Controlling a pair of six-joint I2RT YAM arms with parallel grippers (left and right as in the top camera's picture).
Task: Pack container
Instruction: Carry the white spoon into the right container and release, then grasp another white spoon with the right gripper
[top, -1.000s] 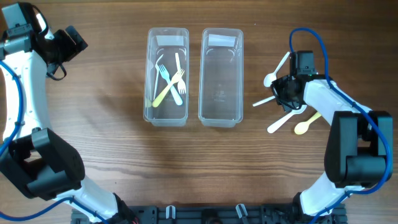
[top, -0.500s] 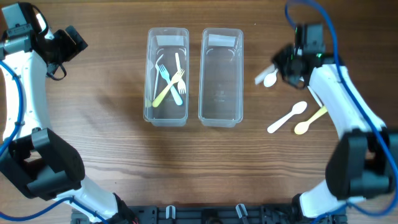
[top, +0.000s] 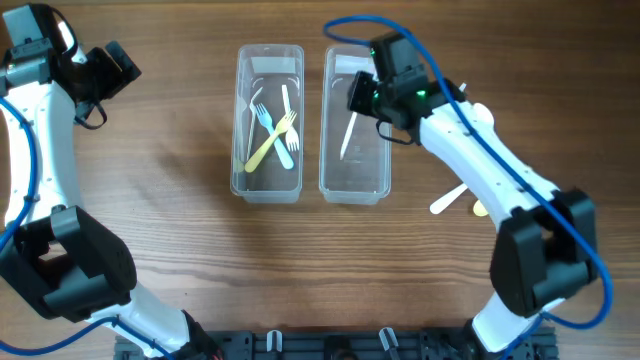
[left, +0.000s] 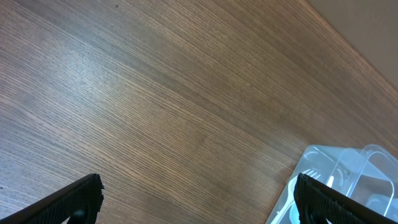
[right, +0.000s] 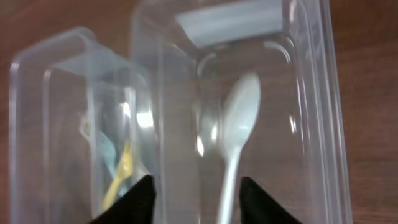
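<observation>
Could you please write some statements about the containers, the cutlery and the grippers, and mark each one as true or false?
1. The left container holds forks. True.
2. The white spoon at the right gripper is over the left container. False: it is over the right container.
3. The left gripper is open, with nothing between its fingers. True.
4. No cutlery lies on the table. False: a loose white spoon and a yellow spoon lie right of the containers.
</observation>
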